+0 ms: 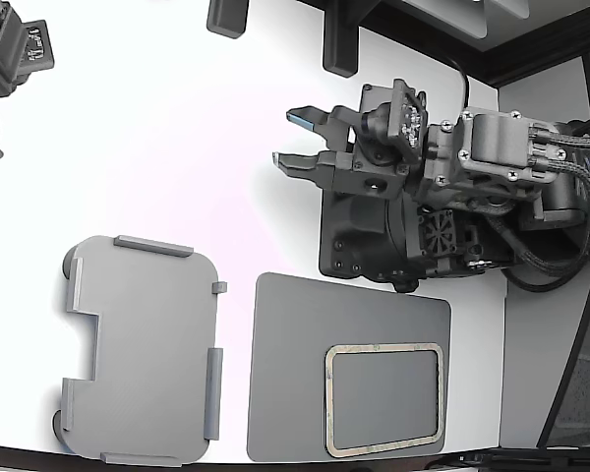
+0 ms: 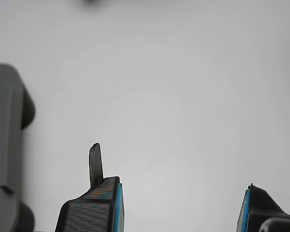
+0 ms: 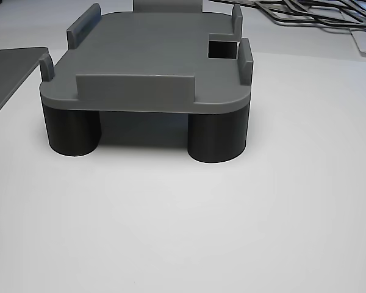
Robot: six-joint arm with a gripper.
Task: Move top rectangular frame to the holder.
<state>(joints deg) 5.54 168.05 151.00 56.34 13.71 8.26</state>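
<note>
- The gripper (image 1: 288,139) sits in the upper middle of the exterior view, its two dark fingers pointing toward that view's left with a clear gap between them; it holds nothing.
- In the wrist view the gripper (image 2: 181,205) shows the same wide spread: two blue-edged fingertips (image 2: 104,203) stand well apart at the lower edge, with only bare white table (image 2: 174,87) between them.
- The top rectangular frame (image 1: 383,348) lies flat in the lower right of the exterior view, a thin beige ring with rounded corners and an open centre.
- It rests on the dark grey mat (image 1: 295,354), toward that mat's lower right corner (the mat's surface shows through the ring's opening).
- The holder (image 1: 143,344) stands in the lower left of the exterior view, just beside the mat's left edge, and nothing lies on it.
- Its raised edge tabs and stepped notch are plain there.
- The other view shows the holder (image 3: 152,49) close up in the upper half of the frame, raised on dark round feet (image 3: 216,137), with a corner of the mat (image 3: 9,70) at the far left.
- A stack of thin frames (image 3: 317,15) lies at the upper right of that view.
- The holder's edge (image 2: 5,145) also enters the wrist view.
</note>
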